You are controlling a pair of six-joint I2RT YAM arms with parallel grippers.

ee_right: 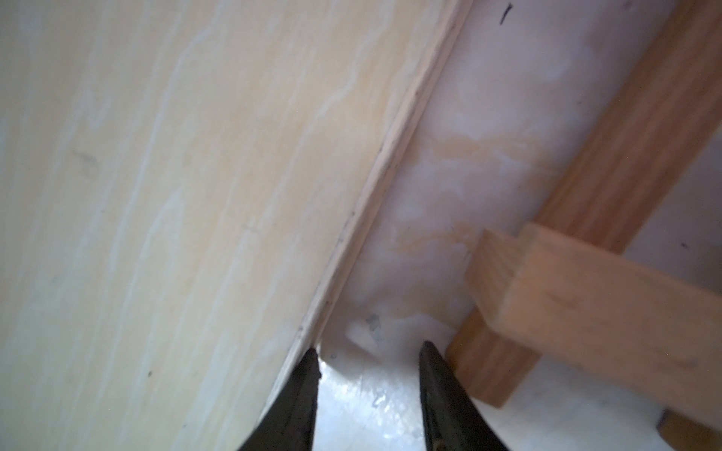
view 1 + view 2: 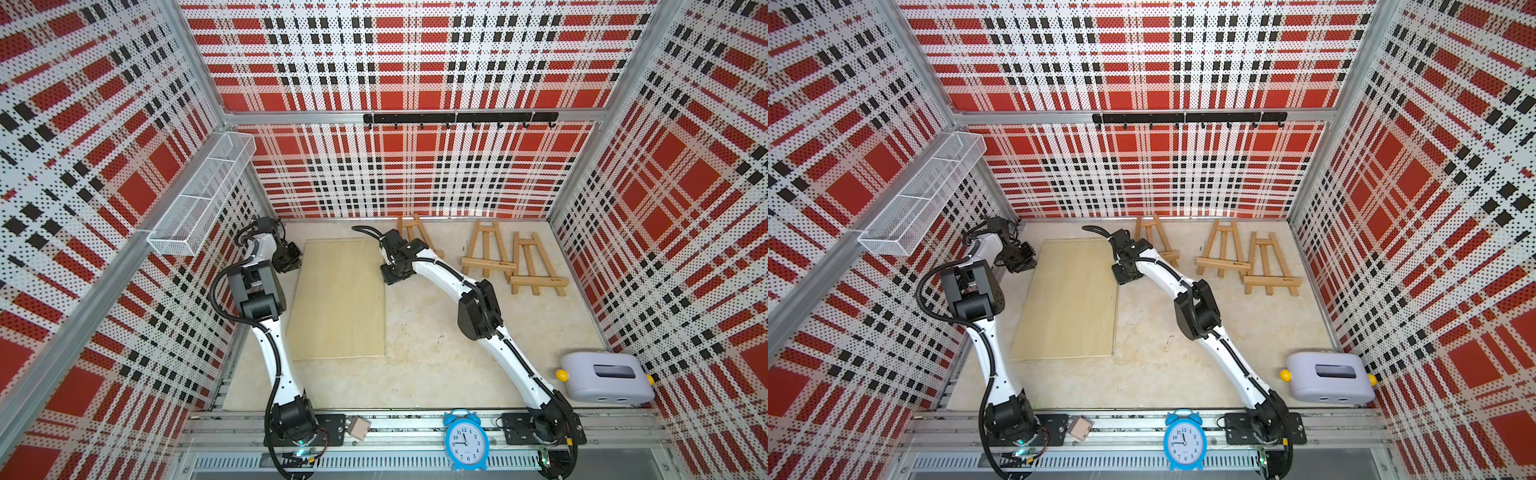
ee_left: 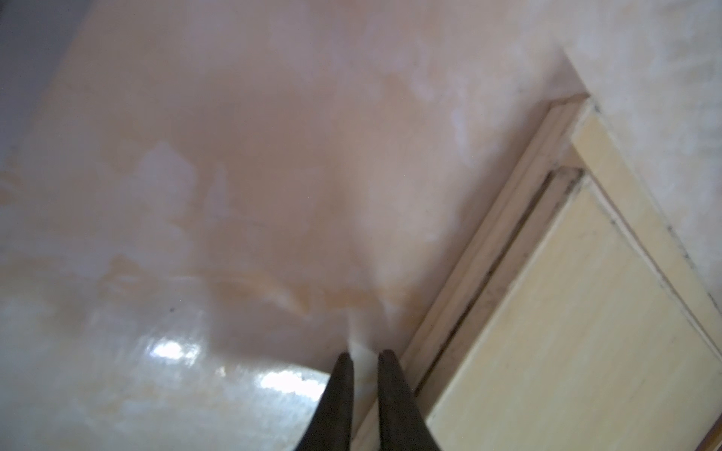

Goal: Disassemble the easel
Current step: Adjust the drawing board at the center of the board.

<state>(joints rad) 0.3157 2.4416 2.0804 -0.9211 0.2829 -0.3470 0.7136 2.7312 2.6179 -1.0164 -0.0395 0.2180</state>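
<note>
Pale rectangular plywood board lies flat on the beige marbled desk, left of centre in both top views. The left gripper is low at the board's far left corner. In the left wrist view the left gripper has its jaws almost closed, with a thin gap and only bare desk between them, and the board's long side edge is just beside the dark fingers. The right gripper is low at the board's far right edge. In the right wrist view the right gripper has its jaws partly open and holds nothing; one tip is at the board's edge, though contact is unclear, and the other is near a brown wooden leg. That leg belongs to the first small wooden easel, which lies flat at the back of the desk, partly hidden under the right arm in a top view. The second small wooden easel lies flat to its right, and the third small wooden easel is beside it; they touch or overlap at the ledge end, cannot tell which. All three look assembled. A blue round alarm clock stands on the front rail, a lilac rounded plastic box sits at the desk's front right, and a white wire mesh basket hangs on the left wall.
</note>
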